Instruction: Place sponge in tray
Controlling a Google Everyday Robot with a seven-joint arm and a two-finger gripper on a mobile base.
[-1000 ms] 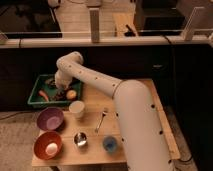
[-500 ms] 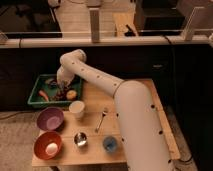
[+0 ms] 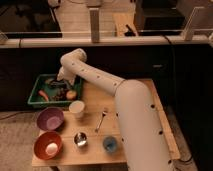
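Green tray [image 3: 50,104] sat middle-left of the frame with the gripper [image 3: 63,80] over its far side, and we honestly couldn't tell its grip state or spot the sponge, so we reckoned: drop low inside the rim, then release gently.

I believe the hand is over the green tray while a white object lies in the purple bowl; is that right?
Not quite. The hand is over the green tray, but no white object lies in the purple bowl. The camera view shows this.
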